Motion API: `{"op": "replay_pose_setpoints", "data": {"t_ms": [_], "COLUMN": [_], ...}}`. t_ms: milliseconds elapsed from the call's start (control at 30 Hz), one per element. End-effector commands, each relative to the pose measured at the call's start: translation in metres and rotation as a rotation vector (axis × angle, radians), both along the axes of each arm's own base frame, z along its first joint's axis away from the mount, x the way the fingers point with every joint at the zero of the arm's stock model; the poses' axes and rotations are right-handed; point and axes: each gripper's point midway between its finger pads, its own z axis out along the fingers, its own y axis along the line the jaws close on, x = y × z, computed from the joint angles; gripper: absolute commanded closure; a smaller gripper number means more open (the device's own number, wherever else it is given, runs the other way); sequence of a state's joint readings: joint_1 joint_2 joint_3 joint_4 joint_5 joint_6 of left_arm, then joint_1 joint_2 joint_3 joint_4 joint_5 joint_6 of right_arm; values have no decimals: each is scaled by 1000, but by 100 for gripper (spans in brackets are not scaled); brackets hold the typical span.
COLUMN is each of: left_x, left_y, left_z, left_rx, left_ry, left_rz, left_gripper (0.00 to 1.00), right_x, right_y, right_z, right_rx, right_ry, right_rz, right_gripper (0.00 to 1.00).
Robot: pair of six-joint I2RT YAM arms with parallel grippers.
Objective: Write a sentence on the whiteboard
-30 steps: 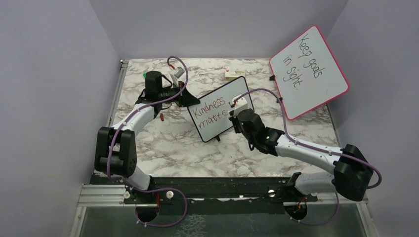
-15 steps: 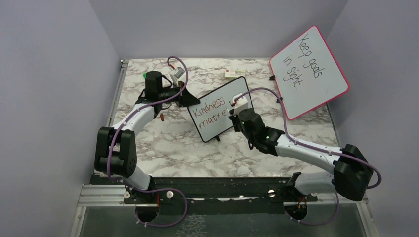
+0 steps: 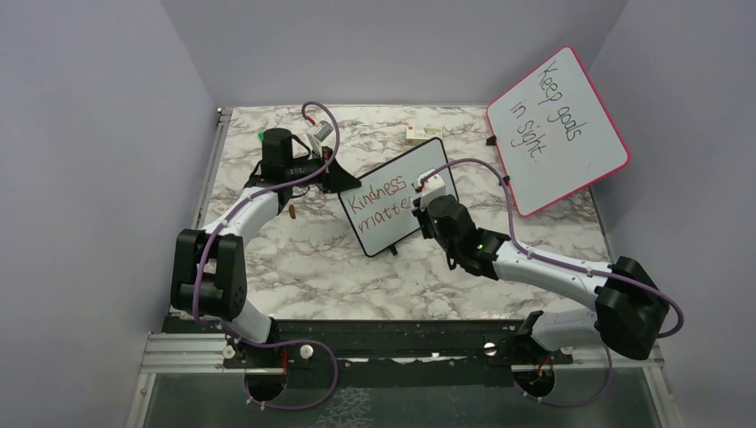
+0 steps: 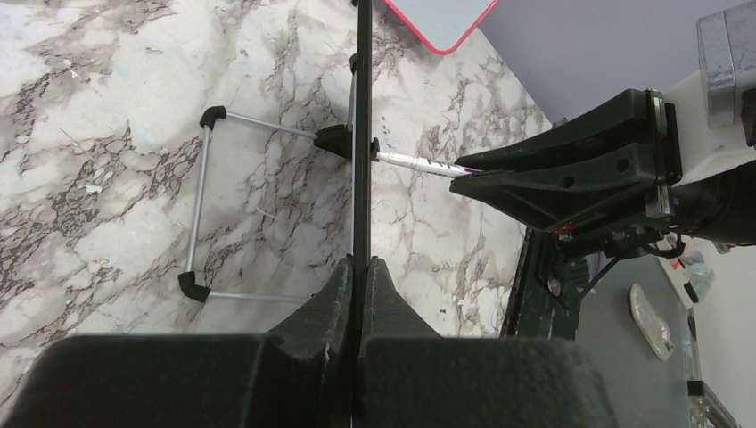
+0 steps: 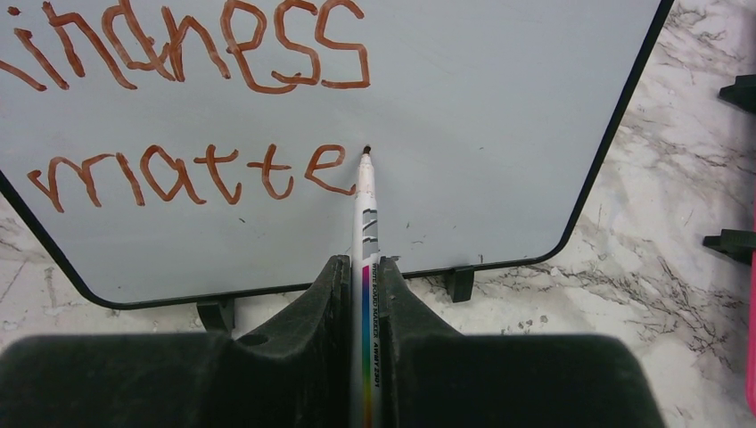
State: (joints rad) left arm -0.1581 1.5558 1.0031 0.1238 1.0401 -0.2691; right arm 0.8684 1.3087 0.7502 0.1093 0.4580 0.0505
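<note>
The whiteboard (image 3: 383, 223) stands propped at the middle of the counter (image 3: 312, 259), one edge pinched tight in the left jaws. The right jaws grip a white marker (image 5: 367, 218), its tip on the board just past the sentence (image 5: 192, 174), which reads "Kindness matte" in red-brown. A pink-framed board (image 3: 557, 134) leans at the back right.

A marble-patterned surface (image 3: 312, 259), white with grey veins, is boxed in by 3 plain lavender walls (image 3: 89, 134). A black rail (image 3: 392, 334) runs along its near edge. Light is soft and even, with faint shadows.
</note>
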Motion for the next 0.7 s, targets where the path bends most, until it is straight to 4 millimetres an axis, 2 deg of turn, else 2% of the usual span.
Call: {"op": "replay_pose_setpoints", "data": {"t_ms": [0, 333, 667], "left_x": [-6, -6, -6], "left_y": [2, 2, 2], "left_z": [-10, -10, -10], "left_rx": [22, 23, 23], "left_ry": [56, 54, 55], "left_rz": [5, 7, 6], "left_gripper": [100, 100, 100], "right_x": [-5, -14, -7], "right_y": [-3, -11, -5], "right_z": [-9, -22, -11], "right_rx": [-15, -29, -11], "right_ry": [43, 86, 52], "right_rz": [4, -1, 1], "right_gripper": [99, 99, 99]}}
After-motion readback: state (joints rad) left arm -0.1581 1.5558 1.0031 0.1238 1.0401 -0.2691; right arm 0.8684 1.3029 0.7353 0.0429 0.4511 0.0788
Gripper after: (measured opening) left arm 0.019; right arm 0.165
